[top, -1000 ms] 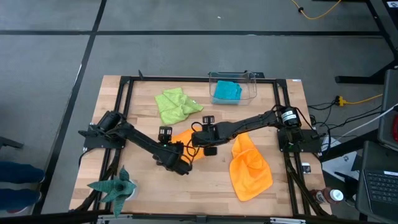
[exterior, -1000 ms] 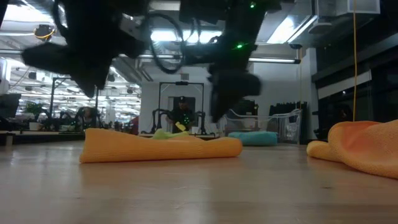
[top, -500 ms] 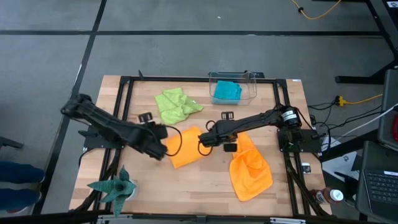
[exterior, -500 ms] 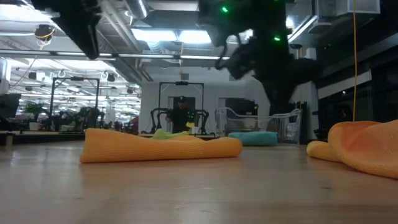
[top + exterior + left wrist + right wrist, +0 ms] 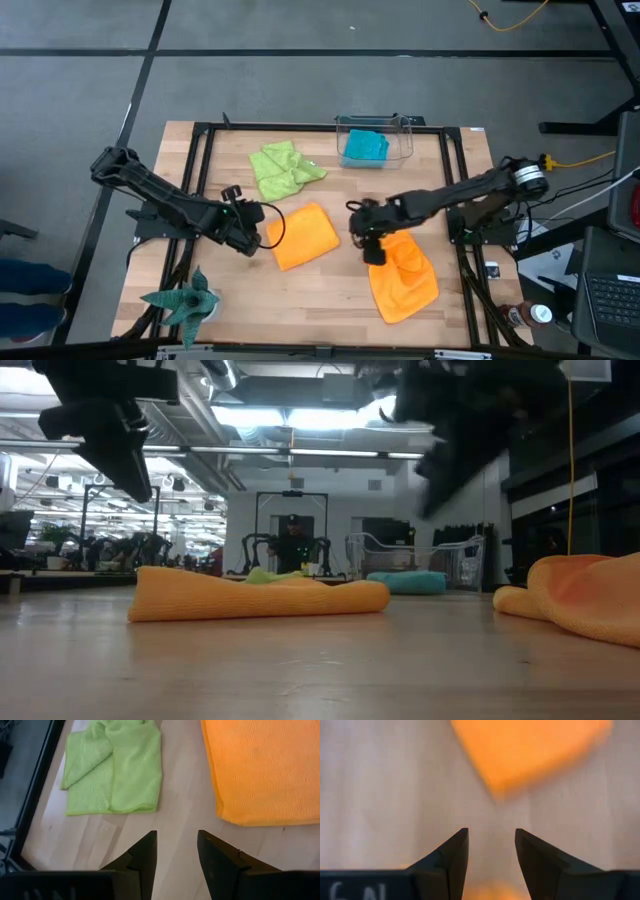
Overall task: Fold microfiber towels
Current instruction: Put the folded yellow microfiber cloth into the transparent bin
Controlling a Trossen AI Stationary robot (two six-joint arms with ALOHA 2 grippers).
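Hardly any writing to read here.
Pale marks on the right gripper body, perhaps "6 N", too cropped to trust.

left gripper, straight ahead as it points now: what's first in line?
Probably bare table: the open left gripper aims into the gap between the green towel and the folded orange towel. Depth unclear.

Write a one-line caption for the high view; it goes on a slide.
Both grippers open and empty, left gripper and right gripper flank the folded orange towel; a crumpled orange towel awaits.
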